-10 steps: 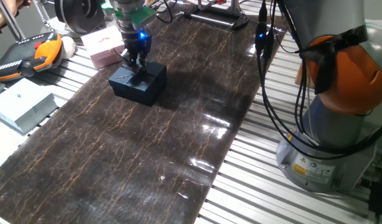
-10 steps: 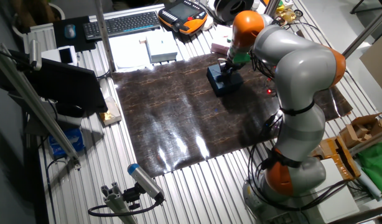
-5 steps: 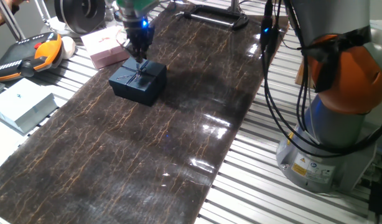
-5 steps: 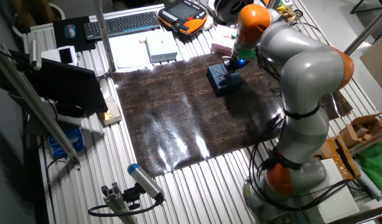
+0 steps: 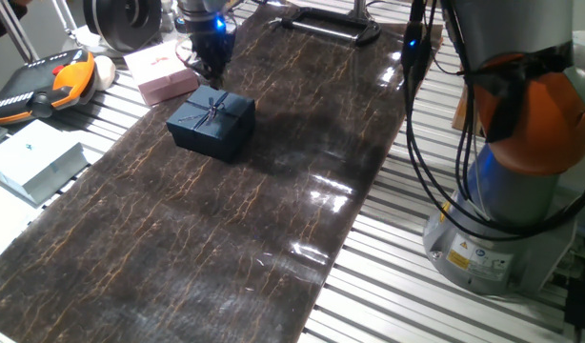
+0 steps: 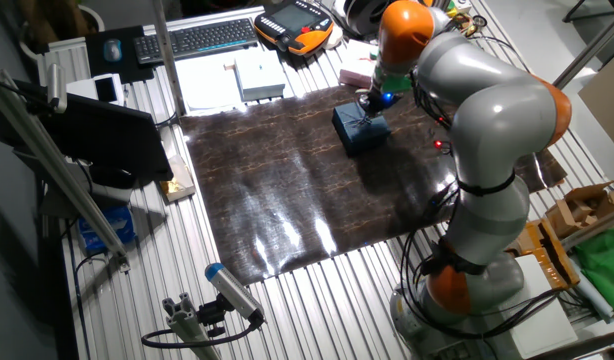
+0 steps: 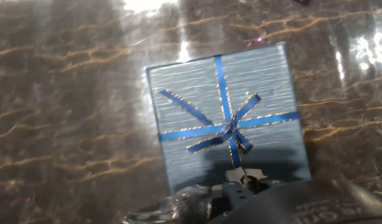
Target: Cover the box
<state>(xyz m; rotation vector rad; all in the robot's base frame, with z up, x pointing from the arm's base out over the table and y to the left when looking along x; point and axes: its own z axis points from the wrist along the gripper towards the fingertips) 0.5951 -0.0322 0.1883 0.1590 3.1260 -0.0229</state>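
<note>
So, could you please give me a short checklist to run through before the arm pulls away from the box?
1. Lid seated on the box: ok; the ribbon-bow lid covers the top in all three views.
2. Lid square with the walls: ok, no overhang visible in the fixed views.
3. Hand clear of the lid: ok, it hangs above the box's far edge with a visible gap.
4. Hand empty: ok, nothing hangs from it; it is shut.
5. Pink box apart from the navy one: ok, a strip of mat shows between them.
</note>
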